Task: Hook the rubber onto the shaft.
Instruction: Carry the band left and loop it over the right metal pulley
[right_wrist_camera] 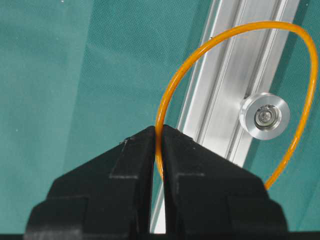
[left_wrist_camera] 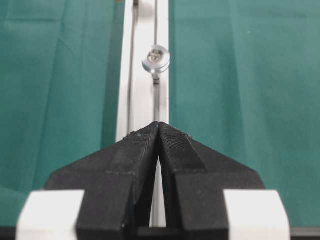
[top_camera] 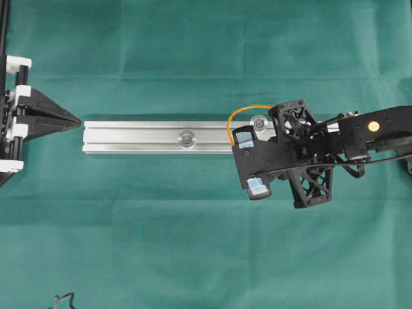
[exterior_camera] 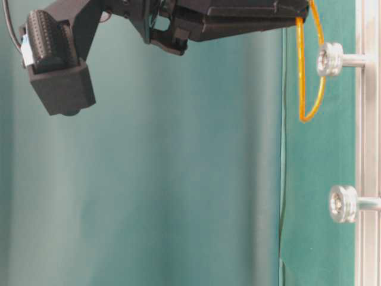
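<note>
The right gripper [right_wrist_camera: 159, 137] has its fingers clenched on the rubber band [right_wrist_camera: 215, 40], pinching one strand so the rest of the orange loop opens out ahead of the tips. From the right wrist view the loop surrounds the near shaft [right_wrist_camera: 265, 116], the flanged silver pin standing up from the silver rail [right_wrist_camera: 235, 75]; the side view suggests the band hangs beside the pin's head, partly over it, and whether it touches the stem I cannot tell. So the loop lies straight beyond the fingers, its long axis roughly along the rail, and the coming move likely turns on carrying the band past the flange so it seats on the stem. The right arm is plainly the nearer one. Farther along the rail stands a second pin [top_camera: 187, 137], well apart from the band and bare. At the rail's far end the left gripper [top_camera: 76, 121] rests with its fingers pressed together on nothing, tips just beside the rail's end. Nothing else lies on the green cloth surface [top_camera: 193, 244] between the band and the pin.
</note>
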Motion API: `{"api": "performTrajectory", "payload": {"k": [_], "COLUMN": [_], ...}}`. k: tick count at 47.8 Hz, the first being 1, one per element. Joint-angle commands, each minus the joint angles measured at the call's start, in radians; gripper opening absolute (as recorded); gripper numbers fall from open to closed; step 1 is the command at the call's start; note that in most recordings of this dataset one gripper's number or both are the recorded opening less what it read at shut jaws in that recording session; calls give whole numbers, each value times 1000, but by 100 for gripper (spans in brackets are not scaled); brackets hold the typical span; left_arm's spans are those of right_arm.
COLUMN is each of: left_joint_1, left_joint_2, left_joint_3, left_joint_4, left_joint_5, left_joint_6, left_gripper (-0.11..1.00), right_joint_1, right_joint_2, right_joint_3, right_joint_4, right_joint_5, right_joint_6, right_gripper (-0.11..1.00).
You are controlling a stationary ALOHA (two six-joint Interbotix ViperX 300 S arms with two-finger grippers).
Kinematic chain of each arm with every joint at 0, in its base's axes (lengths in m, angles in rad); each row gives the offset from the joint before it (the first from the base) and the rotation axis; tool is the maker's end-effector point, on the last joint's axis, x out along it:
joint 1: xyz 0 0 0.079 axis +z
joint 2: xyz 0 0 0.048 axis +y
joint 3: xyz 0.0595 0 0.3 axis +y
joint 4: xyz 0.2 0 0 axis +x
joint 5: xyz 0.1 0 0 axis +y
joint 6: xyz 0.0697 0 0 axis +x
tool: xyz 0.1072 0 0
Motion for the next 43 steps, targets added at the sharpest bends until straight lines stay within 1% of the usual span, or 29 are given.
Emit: {"api": "performTrajectory", "payload": {"k": [1, 43], "left_joint_1": [0, -2], "left_joint_2": [8, 8], "left_joint_3": [-31, -31], "left_joint_4": [2, 3], "left_joint_5": [-5, -3], "left_joint_6": [-2, -3], "left_gripper": [0, 0], "right_joint_1": [0, 54], "right_joint_2": [-12, -12], "right_joint_3": [-12, -18], "right_joint_4": [2, 8], "right_joint_5": [-6, -21], "right_joint_6": [-2, 2], "right_gripper": [7, 7]}}
